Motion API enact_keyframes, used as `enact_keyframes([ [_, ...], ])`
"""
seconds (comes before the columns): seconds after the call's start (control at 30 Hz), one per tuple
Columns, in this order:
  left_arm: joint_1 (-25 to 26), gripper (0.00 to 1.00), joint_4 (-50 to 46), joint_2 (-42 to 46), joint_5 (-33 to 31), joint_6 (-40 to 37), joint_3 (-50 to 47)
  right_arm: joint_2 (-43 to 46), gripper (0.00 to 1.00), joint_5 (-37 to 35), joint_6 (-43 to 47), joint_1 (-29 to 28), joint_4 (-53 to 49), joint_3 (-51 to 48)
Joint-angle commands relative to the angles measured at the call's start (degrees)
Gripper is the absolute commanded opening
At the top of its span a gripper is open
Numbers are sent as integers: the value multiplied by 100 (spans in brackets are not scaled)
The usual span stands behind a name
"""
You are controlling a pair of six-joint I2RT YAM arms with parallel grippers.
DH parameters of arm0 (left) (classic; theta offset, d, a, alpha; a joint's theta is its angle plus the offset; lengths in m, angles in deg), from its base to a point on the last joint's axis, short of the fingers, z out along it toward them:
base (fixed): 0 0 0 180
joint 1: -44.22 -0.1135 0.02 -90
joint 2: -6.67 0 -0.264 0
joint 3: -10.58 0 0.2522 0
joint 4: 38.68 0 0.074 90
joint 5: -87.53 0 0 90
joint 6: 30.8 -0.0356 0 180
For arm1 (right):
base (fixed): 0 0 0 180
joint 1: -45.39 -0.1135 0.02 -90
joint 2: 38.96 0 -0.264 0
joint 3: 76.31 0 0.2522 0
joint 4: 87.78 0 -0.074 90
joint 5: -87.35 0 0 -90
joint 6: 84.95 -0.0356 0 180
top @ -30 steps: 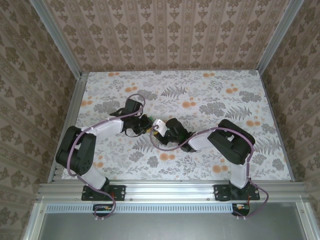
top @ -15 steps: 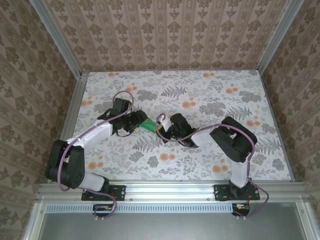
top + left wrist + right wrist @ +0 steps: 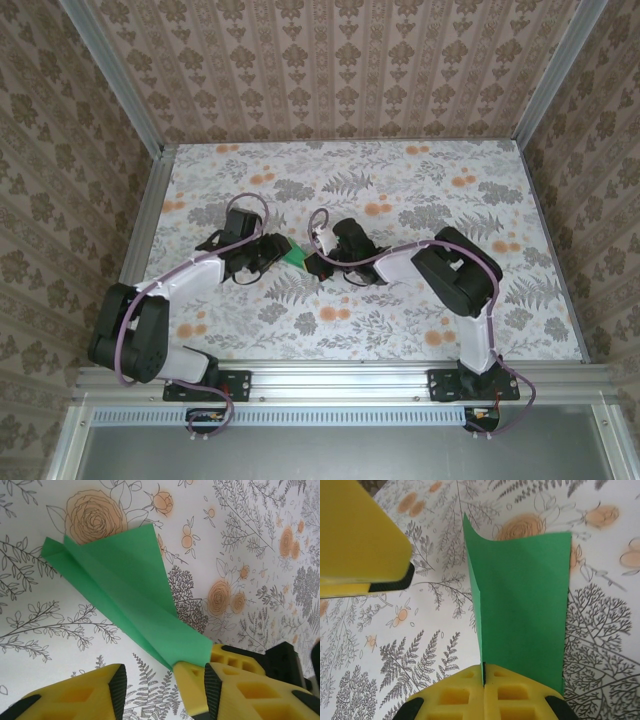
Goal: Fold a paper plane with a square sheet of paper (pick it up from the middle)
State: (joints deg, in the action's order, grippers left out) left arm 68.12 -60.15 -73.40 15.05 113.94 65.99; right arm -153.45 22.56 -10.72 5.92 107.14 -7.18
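**Right hand pinches a green paper plane while the left hand waits open beside it**

Seen from above, two robot arms reach in from the near edge over a worktop (image 3: 400, 170) printed with grey leaves and orange flowers. Their hands meet a little toward 9 o'clock from the middle of the worktop. Between them is the paper plane (image 3: 295, 254), a small bright green shape. The left hand (image 3: 272, 250) is at 9 o'clock from the plane, and the right hand (image 3: 320, 262) is at about 4 o'clock from it, both just beside it.

In the right wrist view, the right hand (image 3: 484, 677) sits at 6 o'clock. Its two yellow fingers are pressed fully together on the near edge of the paper plane (image 3: 525, 605). One fold stands upright from the pinch and a broad flat panel spreads toward 3 o'clock. A yellow finger (image 3: 360, 535) of the left hand shows at 10 o'clock.

In the left wrist view, the paper plane (image 3: 130, 590) runs from a wide end at 10 o'clock down to a narrow end at 5 o'clock, with long creases along it. The left hand (image 3: 155, 680) is at 6 o'clock, its yellow fingers parted, with the floral print and a yellow fingertip of the right hand showing between them. It grips nothing. The plane's narrow end lies just beside its 3 o'clock finger. Whether the plane touches the worktop cannot be told.
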Motion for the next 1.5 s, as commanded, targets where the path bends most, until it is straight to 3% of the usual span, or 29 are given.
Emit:
enact_keyframes([
  [0.0,-8,45,179,89,-18,-233,-70,-171,2,338,-387,33,-318,253],
  [0.3,1,40,221,-82,-29,-479,-71,-302,0,605,-1055,118,-577,497],
  [1.03,25,31,602,-567,32,-792,9,-656,0,1595,-3287,360,351,656],
  [1.47,27,23,894,-802,28,-903,-62,-935,0,1507,-3704,428,30,819],
])
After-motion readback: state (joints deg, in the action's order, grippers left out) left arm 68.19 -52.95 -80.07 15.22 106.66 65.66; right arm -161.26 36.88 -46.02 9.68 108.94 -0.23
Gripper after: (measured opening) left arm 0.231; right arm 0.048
